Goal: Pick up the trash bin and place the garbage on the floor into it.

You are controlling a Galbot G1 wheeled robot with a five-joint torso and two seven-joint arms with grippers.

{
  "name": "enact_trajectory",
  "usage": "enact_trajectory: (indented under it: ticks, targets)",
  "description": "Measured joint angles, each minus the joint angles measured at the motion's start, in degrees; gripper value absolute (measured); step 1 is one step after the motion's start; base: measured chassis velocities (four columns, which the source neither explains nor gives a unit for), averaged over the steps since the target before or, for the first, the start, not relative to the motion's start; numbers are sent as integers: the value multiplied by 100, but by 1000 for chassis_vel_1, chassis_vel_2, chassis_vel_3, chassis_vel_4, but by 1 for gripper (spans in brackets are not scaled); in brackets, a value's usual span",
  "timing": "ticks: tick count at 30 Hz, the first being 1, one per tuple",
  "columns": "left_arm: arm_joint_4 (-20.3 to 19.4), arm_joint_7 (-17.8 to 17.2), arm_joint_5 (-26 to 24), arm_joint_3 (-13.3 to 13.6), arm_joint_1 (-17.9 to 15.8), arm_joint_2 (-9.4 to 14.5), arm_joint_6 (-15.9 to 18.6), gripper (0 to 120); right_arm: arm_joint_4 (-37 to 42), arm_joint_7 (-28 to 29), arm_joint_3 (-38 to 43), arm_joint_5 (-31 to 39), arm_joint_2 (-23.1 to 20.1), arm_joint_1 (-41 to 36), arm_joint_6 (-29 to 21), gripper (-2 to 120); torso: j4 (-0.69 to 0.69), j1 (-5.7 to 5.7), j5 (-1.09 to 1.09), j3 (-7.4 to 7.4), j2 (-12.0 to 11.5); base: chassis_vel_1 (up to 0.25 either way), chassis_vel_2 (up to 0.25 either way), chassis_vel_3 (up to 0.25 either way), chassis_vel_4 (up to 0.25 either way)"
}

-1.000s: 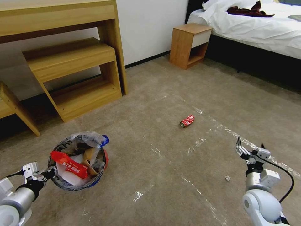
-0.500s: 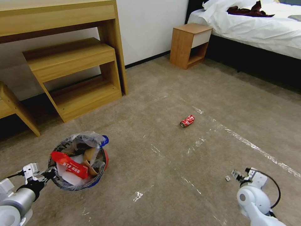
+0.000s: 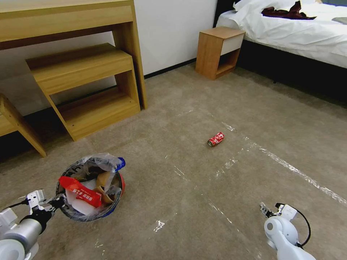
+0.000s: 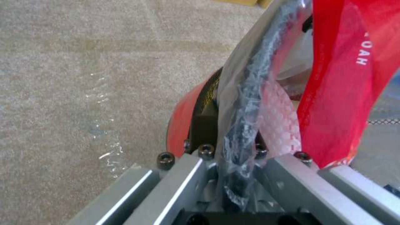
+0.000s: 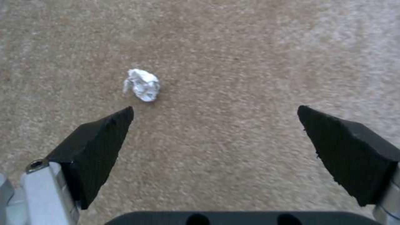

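Down at the robot's left, the left end effector [image 3: 58, 200] is clamped on the near rim of the bin [image 3: 119, 182], which hangs just above the floor [image 3: 188, 108]. In the left wrist view its fingers [image 4: 189, 175] are pinched together on the black rim and the crinkly clear bag [image 4: 243, 103] folded over it. The bin's red and blue side shows on the far edge. Inside sit a long red wrapper [image 3: 80, 191], a torn tan carton [image 3: 102, 180] and something flat and white [image 3: 77, 204] underneath. The bag bunches up at the far rim.

At the robot's right, the right end effector [image 3: 264, 209] is low over the carpet, pointing down. The right wrist view shows its two black pads [image 5: 98, 137] spread wide apart with nothing between them. A small crumpled tissue [image 5: 143, 84] lies on the floor just beyond one pad, off to that side instead of centred in the gap.

Farther out, about the middle of the open carpet, a crushed red can [image 3: 215, 139] lies on its side beside a shiny strip of tape [image 3: 289, 167]; more strips cross the floor in rough lines. A wooden bench [image 3: 65, 14] with shelves under it stands against the wall on the left, a small nightstand [image 3: 218, 50] stands farther along, and a bed [image 3: 296, 32] with white covers fills the far right corner.
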Motion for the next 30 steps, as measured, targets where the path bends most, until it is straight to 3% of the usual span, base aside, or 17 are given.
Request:
enact_trajectory:
  ticks: [14,30]
  targets:
    - [5,9,3,-37,36,-20,-37,0,-416,-238,-147,-112,66,355,160,76,0,0,0,0,0,0,0,0,0]
    - [12,9,-6,-70,77,-27,-74,0,-849,-403,-269,-241,206,618,251,76,0,0,0,0,0,0,0,0,0]
